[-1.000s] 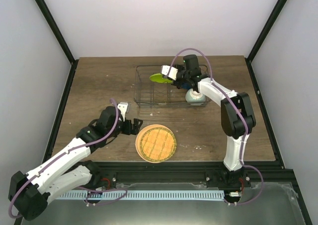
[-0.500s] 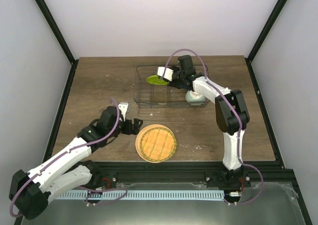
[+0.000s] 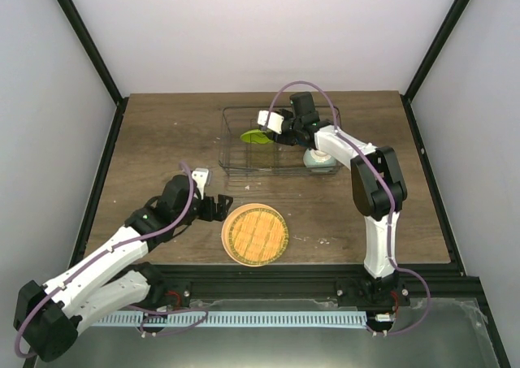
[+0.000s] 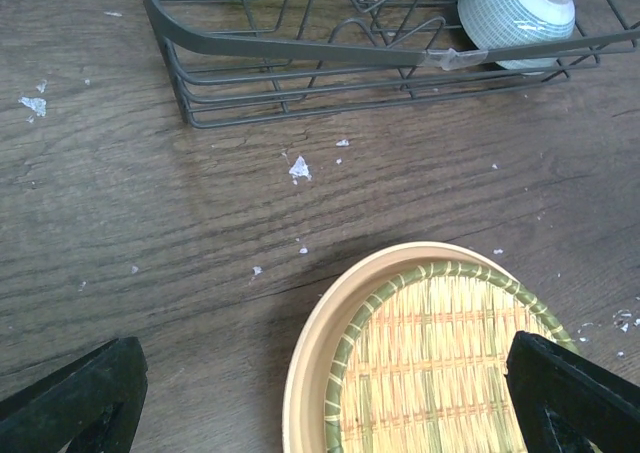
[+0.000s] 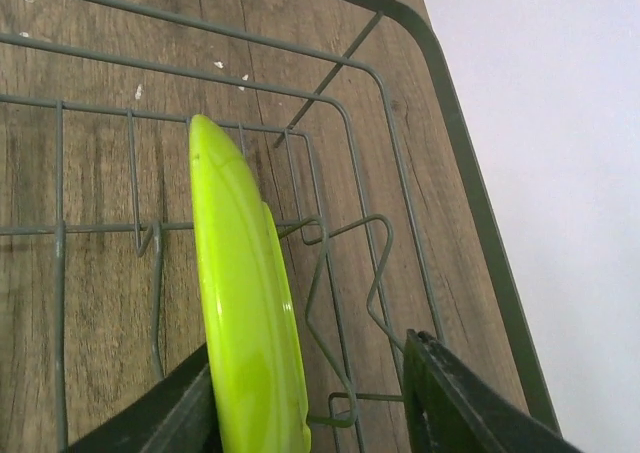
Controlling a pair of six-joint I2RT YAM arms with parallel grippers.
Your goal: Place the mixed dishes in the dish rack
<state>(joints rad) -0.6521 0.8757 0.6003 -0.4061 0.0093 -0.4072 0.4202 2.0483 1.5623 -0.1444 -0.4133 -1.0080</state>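
Observation:
The dish rack (image 3: 236,169) stands at the back middle of the table. My right gripper (image 3: 270,131) reaches into its left part, jaws open. In the right wrist view the lime-green plate (image 5: 245,303) stands on edge among the rack wires (image 5: 345,263), against my left finger, with a clear gap to the right finger (image 5: 450,403). The mint-green bowl (image 3: 319,161) lies upside down in the rack's right end. One woven plate (image 3: 255,234) lies flat on the table in front. My left gripper (image 3: 221,205) hangs open over its left rim (image 4: 300,373). I cannot make out the mug.
The rack's near wall (image 4: 300,58) and the bowl (image 4: 515,13) show at the top of the left wrist view. Small white flecks (image 4: 298,169) lie on the wooden table between rack and woven plate. Black frame posts and white walls surround the table.
My right gripper has carried the lime-green plate a little to the left and down into the rack. My left arm has hardly moved.

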